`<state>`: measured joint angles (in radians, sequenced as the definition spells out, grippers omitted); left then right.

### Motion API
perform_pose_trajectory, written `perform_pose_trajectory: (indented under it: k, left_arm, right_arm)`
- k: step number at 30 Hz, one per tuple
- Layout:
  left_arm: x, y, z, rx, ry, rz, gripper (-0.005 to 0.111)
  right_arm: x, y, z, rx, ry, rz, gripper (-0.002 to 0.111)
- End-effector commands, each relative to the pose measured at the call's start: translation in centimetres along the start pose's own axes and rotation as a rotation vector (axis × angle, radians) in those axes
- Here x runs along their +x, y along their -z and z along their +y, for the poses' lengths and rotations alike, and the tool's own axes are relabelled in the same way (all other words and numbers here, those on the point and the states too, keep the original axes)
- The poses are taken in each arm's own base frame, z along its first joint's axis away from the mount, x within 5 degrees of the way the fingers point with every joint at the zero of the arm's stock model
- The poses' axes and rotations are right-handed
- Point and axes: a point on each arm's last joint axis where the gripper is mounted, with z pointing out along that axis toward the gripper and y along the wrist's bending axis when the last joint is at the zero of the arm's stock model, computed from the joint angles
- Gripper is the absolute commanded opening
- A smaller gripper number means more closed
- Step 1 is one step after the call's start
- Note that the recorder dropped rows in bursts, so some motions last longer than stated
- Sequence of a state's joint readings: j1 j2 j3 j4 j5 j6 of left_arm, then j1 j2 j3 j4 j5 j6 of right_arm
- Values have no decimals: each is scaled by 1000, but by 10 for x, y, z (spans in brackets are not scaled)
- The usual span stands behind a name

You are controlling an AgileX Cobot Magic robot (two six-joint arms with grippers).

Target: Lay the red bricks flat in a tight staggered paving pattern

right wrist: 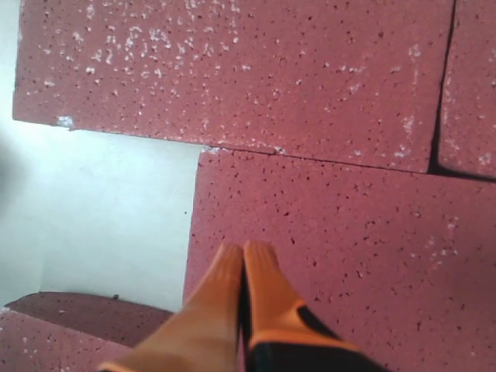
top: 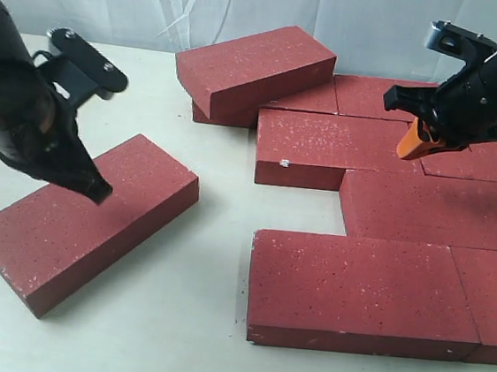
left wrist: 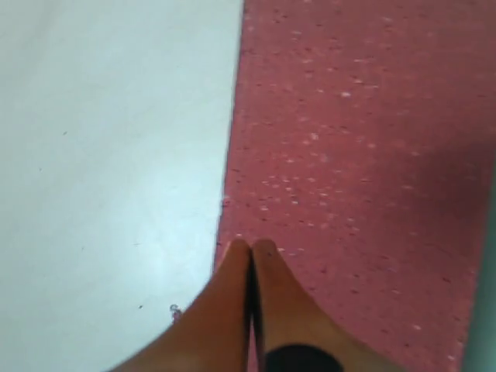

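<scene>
The left gripper (top: 98,193) is pinched shut and empty, its tip near a long edge of one loose red brick (top: 64,247). That brick lies flat and slanted on the pale surface (top: 190,322), with a wide bare gap beside it. The right gripper (top: 410,150) is shut and empty too, above the red bricks (top: 380,289) lying edge to edge in stepped rows, and one tilted brick (top: 253,62) leans on others at the back.

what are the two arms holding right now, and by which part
Nothing is held. Both arms' jaws are shut and empty, the left at the loose brick, the right above the laid bricks.
</scene>
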<state>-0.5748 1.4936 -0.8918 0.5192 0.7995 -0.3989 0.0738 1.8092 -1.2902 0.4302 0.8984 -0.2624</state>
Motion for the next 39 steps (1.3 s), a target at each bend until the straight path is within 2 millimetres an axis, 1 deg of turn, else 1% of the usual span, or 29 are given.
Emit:
perform_pose_trajectory:
  k: [1, 4, 6, 8, 12, 15, 21, 25, 30, 33, 36, 37, 38, 39]
  left_arm:
    - [2, -7, 42, 16, 220, 30, 0]
    - [7, -13, 55, 154, 288, 53, 0]
    - [8, -14, 57, 251, 300, 49, 0]
    - [7, -16, 59, 305, 288, 28, 0]
    - [3, -23, 57, 322, 289, 1, 0]
    - [3, -35, 54, 328, 266, 32, 0]
    - [0, -57, 48, 344, 273, 84, 0]
    - [-4, -66, 45, 361, 279, 100, 0]
    - [-10, -72, 30, 381, 212, 112, 0]
    - [-14, -80, 14, 396, 109, 121, 0]
    - [-16, -82, 5, 407, -36, 90, 0]
    - [-18, -81, 1, 411, -150, 56, 0]
    - [-19, -80, -1, 412, -216, 37, 0]
    - [-20, -79, -5, 413, -344, 0, 0]
  right_arm:
    - [1, 0, 0, -9, 0, 9, -1]
    - [1, 0, 0, -10, -1, 9, -1]
    - [1, 0, 0, -11, -2, 9, -1]
    - [1, 0, 0, -15, -3, 8, -1]
    - [1, 0, 1, -20, -5, 8, -1]
    - [1, 0, 1, -20, -3, 8, -1]
    - [1, 0, 1, -21, -3, 3, -1]
    - [0, 0, 1, -19, -3, -4, -1]
    - [-1, 0, 1, -20, -5, -12, -1]
    - [-1, 0, 1, -21, -7, -16, -1]
    - [-2, 0, 1, -24, -9, -24, -1]
    - [-3, 0, 1, -23, -8, -31, -1]
    - [-3, 0, 1, -24, -10, -34, -1]
    - [-4, 0, 1, -23, -11, -44, -1]
